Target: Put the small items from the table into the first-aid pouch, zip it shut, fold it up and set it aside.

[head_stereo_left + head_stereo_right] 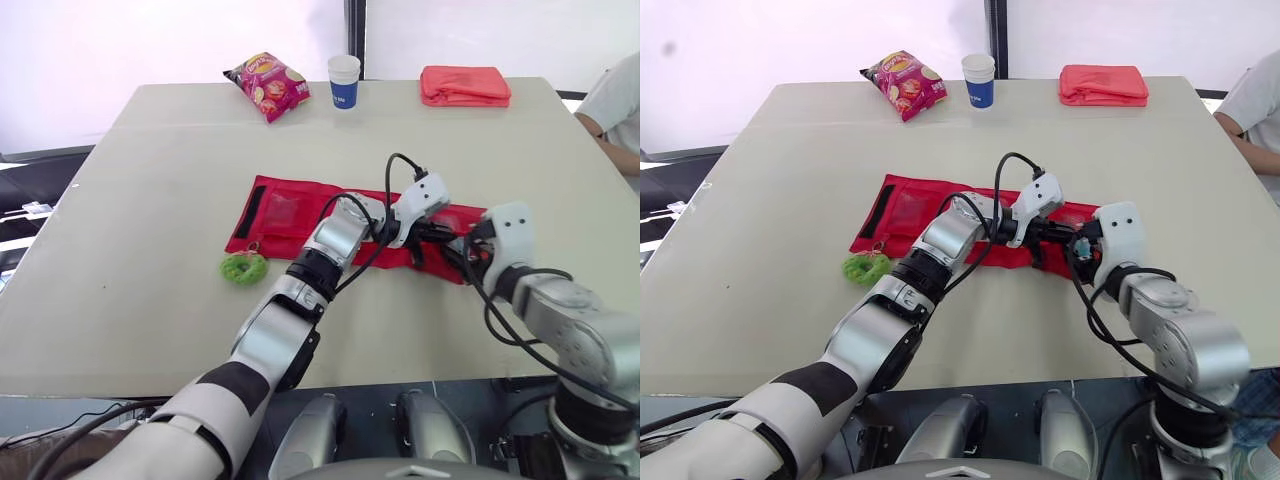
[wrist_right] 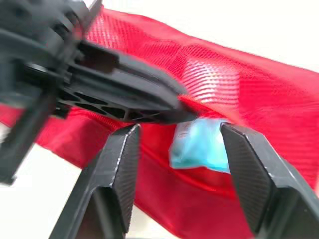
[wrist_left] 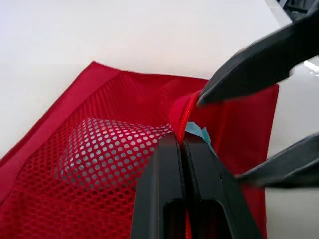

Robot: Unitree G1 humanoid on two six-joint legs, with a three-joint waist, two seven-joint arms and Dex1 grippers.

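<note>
The red first-aid pouch (image 1: 285,215) lies unfolded flat at mid-table. At its right end my left gripper (image 3: 183,141) is shut on the lip of the pouch's zip opening, holding it up. A light blue packet (image 2: 199,147) sits half inside that opening. My right gripper (image 2: 180,130) is open, one finger on either side of the packet, not touching it. Both grippers meet at the pouch's right end (image 1: 445,240). A green ring-shaped item (image 1: 244,267) rests on the table by the pouch's near left corner. A pale item shows under the mesh pocket (image 3: 99,144).
At the table's far edge are a snack bag (image 1: 267,84), a blue and white paper cup (image 1: 343,80) and a folded red cloth (image 1: 465,85). A person's arm (image 1: 615,105) is at the right edge. The near table edge lies just below my arms.
</note>
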